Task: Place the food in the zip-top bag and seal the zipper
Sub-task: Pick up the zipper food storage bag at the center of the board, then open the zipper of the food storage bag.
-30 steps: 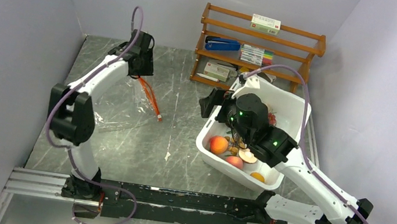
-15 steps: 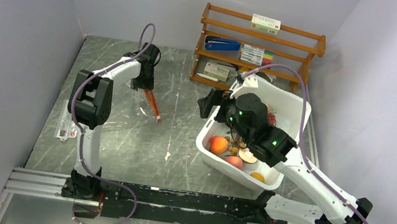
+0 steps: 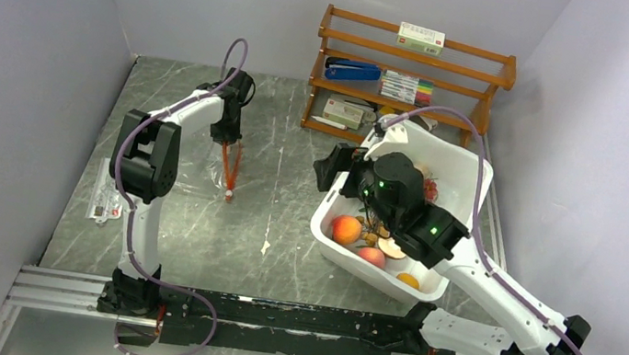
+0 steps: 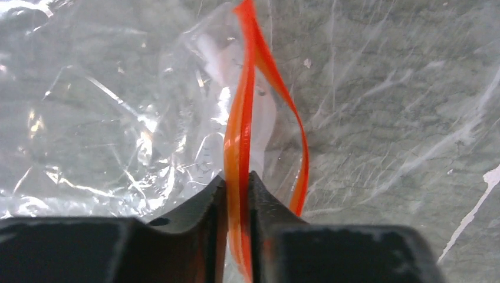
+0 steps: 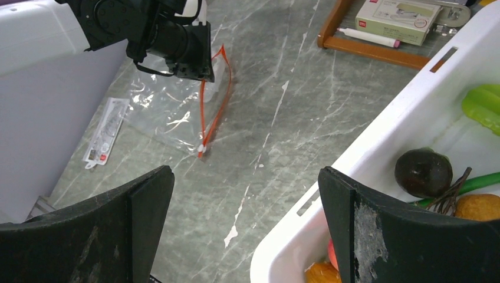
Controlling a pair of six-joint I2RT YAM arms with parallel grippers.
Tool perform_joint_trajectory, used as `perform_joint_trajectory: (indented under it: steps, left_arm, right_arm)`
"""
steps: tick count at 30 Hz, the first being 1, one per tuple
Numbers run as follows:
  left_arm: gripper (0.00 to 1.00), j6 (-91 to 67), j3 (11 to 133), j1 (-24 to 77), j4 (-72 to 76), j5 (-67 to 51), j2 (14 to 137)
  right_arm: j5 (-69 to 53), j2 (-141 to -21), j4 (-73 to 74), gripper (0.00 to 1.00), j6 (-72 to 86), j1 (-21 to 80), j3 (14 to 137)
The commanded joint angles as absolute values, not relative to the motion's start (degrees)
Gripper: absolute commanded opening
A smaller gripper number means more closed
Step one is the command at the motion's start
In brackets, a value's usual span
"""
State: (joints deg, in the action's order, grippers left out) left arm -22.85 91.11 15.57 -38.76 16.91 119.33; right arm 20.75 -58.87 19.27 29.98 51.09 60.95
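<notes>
Zip-top bag point(image 3: 187, 169) lies crinkled on the grey marbled surface point(image 3: 237, 241) at the left side, well apart from the food. Its mouth edge faces the white bin point(image 3: 469, 176). The red-orange zipper point(image 4: 239, 135) is parted: one strip runs straight up between the fingers of the left pincer point(image 4: 237, 183), while the other bows away to the side, leaving a narrow gap. The left pincer is still closing around that single strip at the far end of the mouth, where it stands up off the surface. The near end of the zipper touches down.

The food sits in the bin at the right. An orange round fruit point(image 3: 346, 229) lies near its front corner, and a dark round fruit point(image 5: 423, 172) and a green pod point(image 5: 480, 103) lie farther back. The right pincer point(image 5: 244, 177) hangs over the bin's left rim, its fingers spread wide with nothing between them.

A small flat packet point(image 5: 103, 132) lies just beside the bag's left edge. A wooden rack point(image 3: 411, 61) stands at the back wall.
</notes>
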Motion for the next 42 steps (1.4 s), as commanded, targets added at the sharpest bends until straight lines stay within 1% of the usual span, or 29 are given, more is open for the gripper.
perform_joint_trajectory:
  steps: [1, 3, 8, 10, 14, 17, 20, 22, 24, 26, 27, 29, 37, 39, 42]
  left_arm:
    - [0.09, -21.66, 89.47, 16.04, -40.50, 16.35, 117.21]
    - [0.07, -21.62, 86.97, 16.98, -39.97, 15.37, 114.65]
    - [0.07, -18.58, 79.09, 19.94, -35.98, 7.06, 103.52]
    - [0.07, -18.42, 77.05, 21.13, -35.45, 6.94, 99.16]
    - [0.07, -18.59, 73.61, 22.58, -33.22, 3.79, 91.29]
    - [0.07, -19.68, 70.70, 22.59, -30.36, 0.31, 85.74]
    - [0.07, -21.57, 68.23, 22.57, -27.61, -4.09, 81.62]
    - [0.07, -23.43, 66.69, 22.59, -26.12, -7.92, 79.79]
    - [0.07, -23.88, 65.59, 22.59, -25.03, -9.68, 77.80]
    - [0.07, -23.67, 64.37, 22.59, -23.65, -11.66, 76.27]
    - [0.07, -23.49, 63.82, 22.59, -23.02, -12.63, 75.43]
    - [0.07, -23.19, 62.47, 22.59, -21.25, -14.95, 73.69]
    - [0.07, -19.12, 56.45, 22.59, -13.49, -23.70, 67.26]
    - [0.07, -18.05, 55.73, 22.59, -13.21, -24.56, 66.70]
    - [0.07, -17.20, 55.19, 22.59, -13.50, -23.73, 66.45]
  right_arm:
    - [20.19, -56.12, 15.82, 0.95, 29.12, 51.34, 59.06]
    - [19.43, -54.86, 13.97, 0.95, 29.24, 51.33, 57.82]
    - [18.67, -52.67, 10.40, 0.94, 31.89, 51.28, 53.56]
    - [18.61, -53.16, 10.60, 0.94, 33.17, 51.31, 53.88]
    - [16.80, -55.43, 9.70, 0.93, 33.83, 51.38, 54.93]
    - [18.16, -58.07, 10.93, 0.91, 38.86, 51.31, 55.98]
    - [20.17, -62.56, 15.16, 0.87, 44.79, 51.30, 59.87]
    - [21.27, -66.12, 18.14, 0.81, 47.66, 51.37, 62.78]
    - [18.98, -69.18, 18.10, 0.68, 47.97, 51.27, 64.69]
    - [15.52, -71.38, 15.03, 0.56, 47.61, 51.34, 65.42]
    - [13.71, -72.64, 13.48, 0.52, 47.67, 51.34, 65.48]
    - [11.75, -74.66, 11.72, 0.48, 48.41, 51.35, 66.19]
    - [12.31, -82.79, 10.77, 0.48, 44.86, 50.94, 73.34]
    - [10.09, -84.37, 9.16, 0.48, 43.07, 50.90, 74.30]
    - [10.44, -86.73, 10.18, 0.48, 42.43, 50.96, 76.82]
